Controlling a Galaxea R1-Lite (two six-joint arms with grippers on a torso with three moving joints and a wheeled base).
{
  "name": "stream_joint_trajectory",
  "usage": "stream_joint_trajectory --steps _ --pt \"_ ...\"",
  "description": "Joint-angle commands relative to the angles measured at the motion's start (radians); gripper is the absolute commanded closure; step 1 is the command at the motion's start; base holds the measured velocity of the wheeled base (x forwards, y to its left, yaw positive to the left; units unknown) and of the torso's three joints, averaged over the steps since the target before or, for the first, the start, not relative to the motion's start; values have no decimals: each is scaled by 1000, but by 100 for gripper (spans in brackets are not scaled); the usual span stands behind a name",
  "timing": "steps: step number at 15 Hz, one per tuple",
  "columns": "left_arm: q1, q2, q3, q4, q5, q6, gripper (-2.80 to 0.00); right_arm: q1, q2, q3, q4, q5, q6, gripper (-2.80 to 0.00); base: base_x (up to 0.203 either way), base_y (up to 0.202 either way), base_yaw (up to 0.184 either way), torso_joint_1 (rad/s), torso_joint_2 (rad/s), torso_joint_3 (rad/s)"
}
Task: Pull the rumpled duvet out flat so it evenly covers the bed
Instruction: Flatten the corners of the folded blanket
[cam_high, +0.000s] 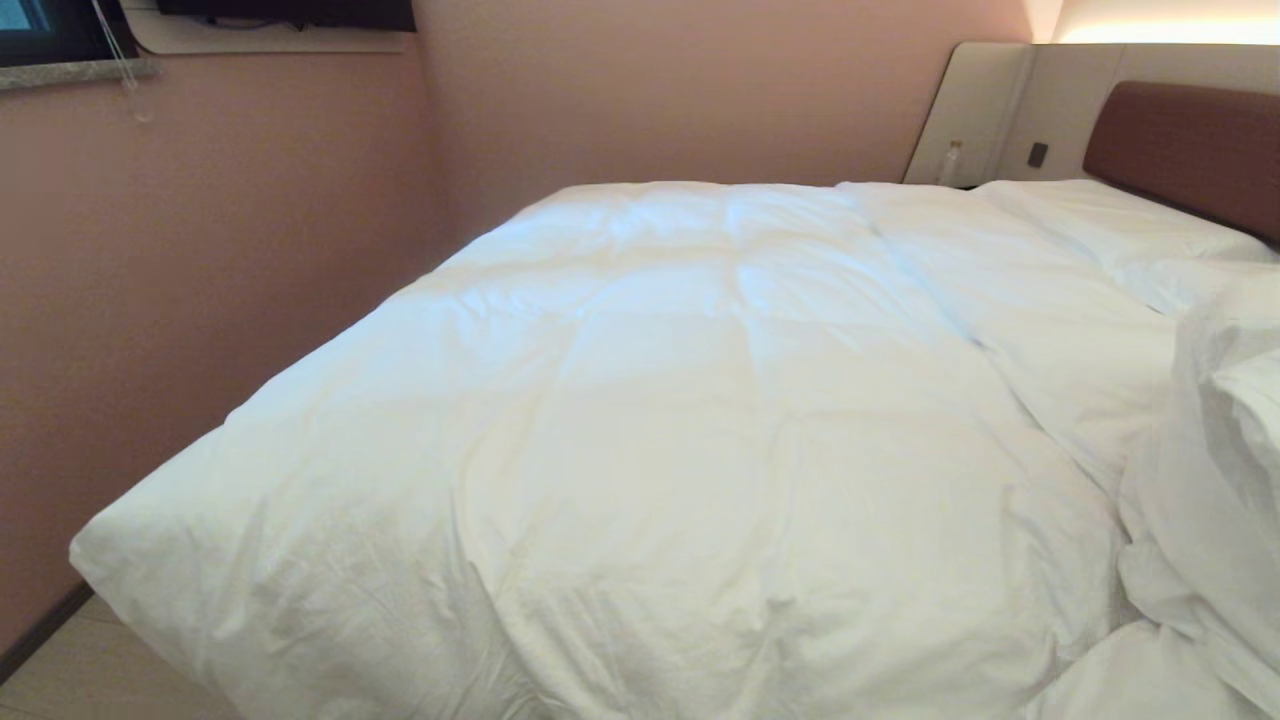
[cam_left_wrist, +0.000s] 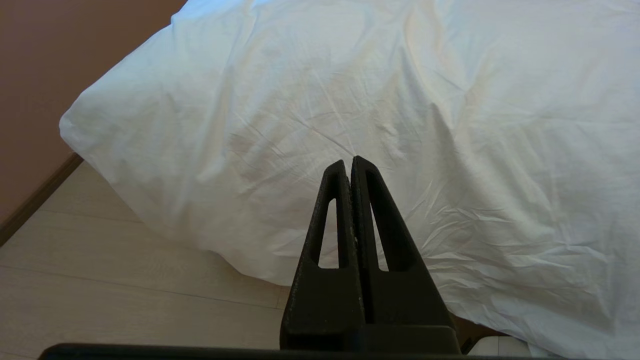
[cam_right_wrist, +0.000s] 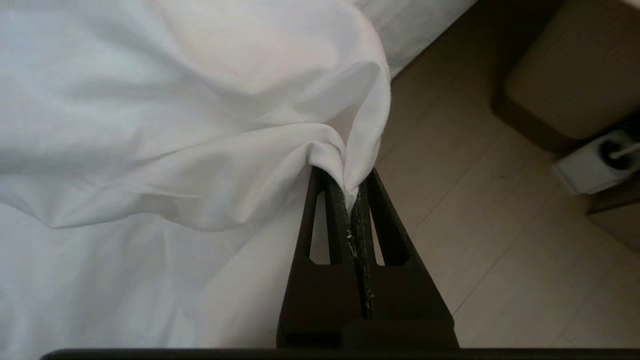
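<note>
One duvet corner was pinched.
Most of the duvet (cam_high: 640, 420) was spread over the bed (cam_high: 1180, 140), bunched at three o'clock; the right gripper (cam_right_wrist: 351, 192) was clamped on its edge, best drawn outward steadily; the left gripper (cam_left_wrist: 348, 170) was closed, empty.

The duvet (cam_high: 650, 430) hides the mattress and base of the bed (cam_high: 1180, 130), and runs off the head view's lower and right edges. Neither arm shows in that view. The headboard is cut at the right edge. A small bottle-like thing (cam_high: 951, 160) by the far corner of the bed is too small to identify. In the right wrist view, the duvet's pinched fold hides the tips of the fingers (cam_right_wrist: 372, 210).
</note>
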Motion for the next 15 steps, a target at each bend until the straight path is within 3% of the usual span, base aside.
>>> stream_joint_trajectory --steps 1,8,14,15 --pt "1 0 0 0 1 0 0 0 -46 13 5 -84 -23 0 0 0 0 0 0 0" --pt "1 0 0 0 1 0 0 0 -239 13 149 -245 -49 0 0 0 0 0 0 0" --pt "1 0 0 0 1 0 0 0 -326 15 255 -260 -50 0 0 0 0 0 0 0" --pt "1 0 0 0 1 0 0 0 -330 14 256 -262 -50 -280 0 0 0 0 0 0"
